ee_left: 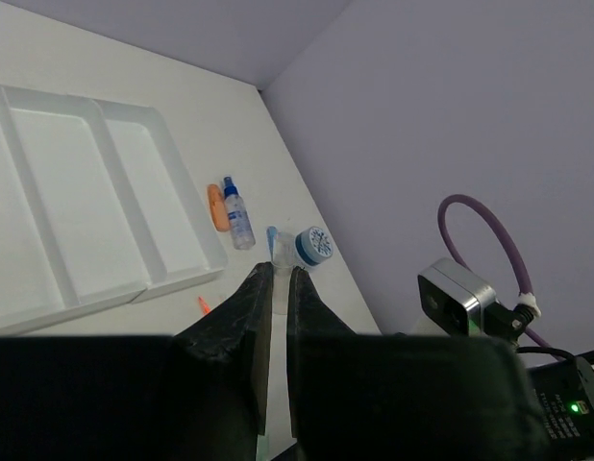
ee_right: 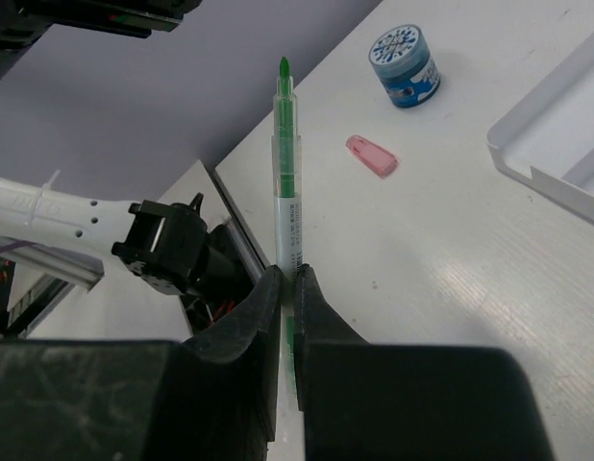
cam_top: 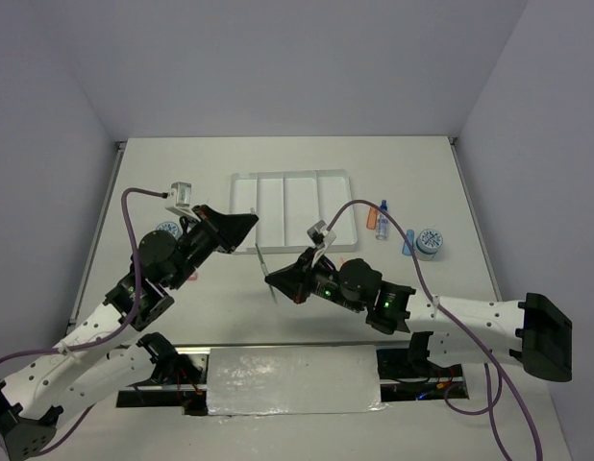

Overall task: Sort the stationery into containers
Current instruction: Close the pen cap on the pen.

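A: What are we doing on the left?
B: We are hanging the left gripper [ee_left: 275,274] over the near-left corner of the tray [cam_top: 241,180], jaws almost touching, gripping a thin, clear item.
A: And in the middle?
B: We are pinching the thin green pen [ee_right: 285,163] in the right gripper [ee_right: 287,275], jaws clamping its barrel, just before the tray's near edge.
A: Further right?
B: An orange capsule [cam_top: 372,219], bottle [cam_top: 383,222], blue capsule [cam_top: 408,243] and roll [cam_top: 430,242] are sitting on the table [cam_top: 182,163] beside the tray.
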You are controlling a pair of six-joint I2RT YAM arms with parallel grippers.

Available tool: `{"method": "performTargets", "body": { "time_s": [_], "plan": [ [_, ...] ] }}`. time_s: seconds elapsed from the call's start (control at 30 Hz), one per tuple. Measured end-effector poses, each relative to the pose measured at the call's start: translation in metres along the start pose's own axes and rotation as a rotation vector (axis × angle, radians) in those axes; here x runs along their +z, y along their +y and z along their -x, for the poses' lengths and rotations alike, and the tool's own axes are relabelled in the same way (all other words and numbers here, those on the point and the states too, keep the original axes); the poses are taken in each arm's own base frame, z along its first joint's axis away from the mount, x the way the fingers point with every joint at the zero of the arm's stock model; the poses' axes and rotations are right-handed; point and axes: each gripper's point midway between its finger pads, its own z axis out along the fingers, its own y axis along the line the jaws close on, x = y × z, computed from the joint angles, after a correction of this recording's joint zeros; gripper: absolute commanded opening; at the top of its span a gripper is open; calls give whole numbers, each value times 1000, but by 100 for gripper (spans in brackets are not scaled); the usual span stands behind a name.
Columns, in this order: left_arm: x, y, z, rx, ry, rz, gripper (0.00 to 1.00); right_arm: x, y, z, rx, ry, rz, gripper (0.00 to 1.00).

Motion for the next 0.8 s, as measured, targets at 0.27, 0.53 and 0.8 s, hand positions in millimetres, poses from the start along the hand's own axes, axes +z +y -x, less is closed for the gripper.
{"method": "performTargets", "body": {
  "time_s": [0.27, 0.53, 0.8],
  "plan": [
    [-3, -10, -1, -4, 7, -57, 0, 2, -3, 10, -18, -35, -28, 0],
    [-3, -12, -6, -3, 23, -79, 0, -1, -5, 19, -31, -68, -48, 0],
    [-3, -13, -10, -3, 34, -99, 0, -6, -6, 27, -42, -91, -62, 0]
  ]
}}
